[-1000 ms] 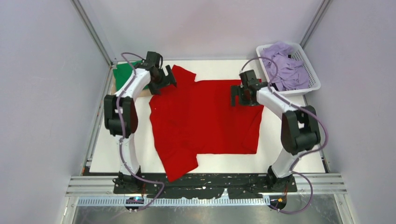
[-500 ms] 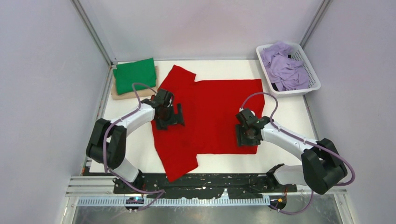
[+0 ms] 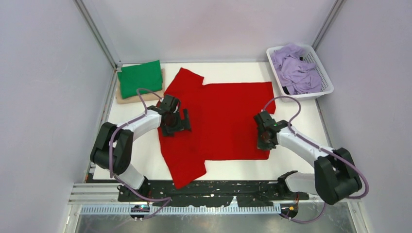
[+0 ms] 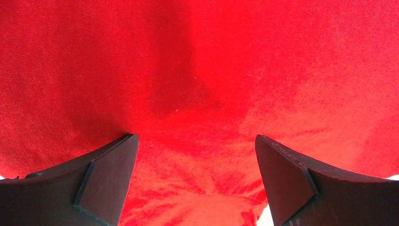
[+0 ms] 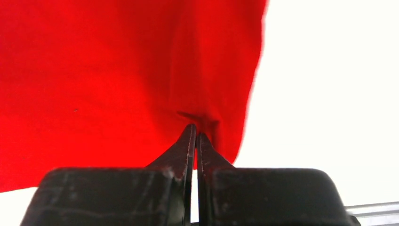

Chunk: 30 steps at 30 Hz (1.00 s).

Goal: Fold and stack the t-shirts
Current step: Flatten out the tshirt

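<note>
A bright red t-shirt [image 3: 218, 121] lies spread flat on the white table, one sleeve at the back left and one at the front left. My left gripper [image 3: 176, 127] is low over its left part, open, with its fingers wide apart above the cloth [image 4: 235, 56] and nothing between them [image 4: 194, 137]. My right gripper [image 3: 265, 143] is shut on a pinch of the red shirt [image 5: 94, 70] close to its right edge [image 5: 195, 128]. A folded green t-shirt [image 3: 141, 77] sits on a folded beige one [image 3: 124, 98] at the back left. Lavender t-shirts [image 3: 294, 68] fill the basket.
The white mesh basket [image 3: 326, 89] stands at the back right corner. Bare white table [image 5: 329, 94] runs along the shirt's right side. Enclosure walls and metal posts ring the table, and a rail runs along the near edge.
Both arms swung from the shirt's far edge down and toward its near side. The right gripper then shifted right to the shirt's edge and closed on the cloth. The left gripper stayed open.
</note>
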Tool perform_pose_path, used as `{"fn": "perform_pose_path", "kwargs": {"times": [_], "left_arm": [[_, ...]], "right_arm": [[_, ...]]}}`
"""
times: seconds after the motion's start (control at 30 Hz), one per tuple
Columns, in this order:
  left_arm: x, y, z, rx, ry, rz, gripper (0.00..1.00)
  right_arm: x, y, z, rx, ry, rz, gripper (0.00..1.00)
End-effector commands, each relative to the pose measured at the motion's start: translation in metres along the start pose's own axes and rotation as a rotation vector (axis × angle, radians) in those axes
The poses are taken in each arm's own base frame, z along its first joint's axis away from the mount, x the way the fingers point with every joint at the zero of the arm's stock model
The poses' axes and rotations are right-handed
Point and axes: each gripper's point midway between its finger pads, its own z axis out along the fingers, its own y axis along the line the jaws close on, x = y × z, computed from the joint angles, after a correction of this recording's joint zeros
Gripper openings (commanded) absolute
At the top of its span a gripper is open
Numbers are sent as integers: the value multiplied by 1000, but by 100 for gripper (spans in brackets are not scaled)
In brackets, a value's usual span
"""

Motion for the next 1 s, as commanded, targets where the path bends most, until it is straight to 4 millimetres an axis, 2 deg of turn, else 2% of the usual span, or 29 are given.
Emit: {"fn": "perform_pose_path", "kwargs": {"times": [0.0,0.1,0.2,0.3,0.43,0.47,0.53,0.6,0.67,0.7,0.73,0.77,0.8,0.83,0.9,0.97], "left_arm": [[-21,4,4,-24,-58,-36,99],[-25,11,6,-47,-60,-50,100],[-29,11,6,-45,-55,-61,100],[-35,11,2,-58,-61,-50,100],[-42,15,-7,-97,-83,-39,100],[-44,16,-10,-103,-88,-36,100],[-46,16,-16,-111,-99,-32,100],[-46,16,-22,-107,-112,-26,100],[-48,14,-29,-98,-124,-22,100],[-48,13,-33,-88,-128,-17,100],[-48,10,-37,-73,-135,-13,99],[-48,8,-41,-62,-140,-9,100],[-47,6,-45,-52,-145,-3,99],[-46,6,-49,-46,-152,5,100],[-42,5,-59,-38,-162,25,100],[-32,6,-69,-39,-158,43,100]], "right_arm": [[-6,-37,-13,69,-70,145,5],[-6,-64,-17,94,-99,275,5],[-11,-76,-24,94,-145,375,5],[-6,-100,-29,185,-166,489,5],[2,-108,-35,225,-178,574,7],[3,-107,-36,222,-180,596,9],[7,-105,-40,211,-171,636,6],[11,-99,-44,178,-166,658,9],[16,-95,-49,147,-161,667,22],[17,-93,-52,133,-158,665,34],[15,-94,-56,125,-182,667,41],[13,-94,-62,122,-196,665,57],[8,-96,-66,114,-227,646,66],[1,-97,-73,101,-266,623,83],[-15,-97,-81,75,-342,629,100],[-29,-97,-85,54,-405,633,96]]}}
